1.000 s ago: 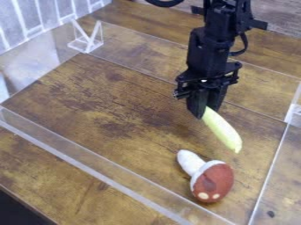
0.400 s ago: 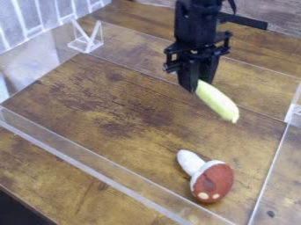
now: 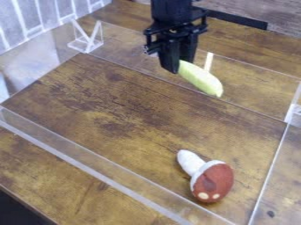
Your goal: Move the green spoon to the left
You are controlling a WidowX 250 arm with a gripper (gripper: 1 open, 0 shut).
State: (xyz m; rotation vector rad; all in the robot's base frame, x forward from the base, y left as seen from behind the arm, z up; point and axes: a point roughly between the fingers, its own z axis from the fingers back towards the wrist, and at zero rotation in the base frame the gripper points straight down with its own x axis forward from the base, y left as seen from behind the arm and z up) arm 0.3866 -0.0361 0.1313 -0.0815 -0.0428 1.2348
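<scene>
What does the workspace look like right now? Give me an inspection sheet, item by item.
Surface: wooden table with clear acrylic walls around the work area.
Job's things: green spoon lifted off the table, hanging tilted from the end effector.
Clutter: toy mushroom lying on its side, near right.
Grippers: end effector pointing down, shut on the spoon's upper end.
Cables: nothing seen.
Surroundings: small clear stand at the far left; pale wall behind.

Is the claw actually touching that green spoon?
Touching. The camera view shows the gripper closed on the green spoon's upper end, spoon hanging off the wood.
</scene>
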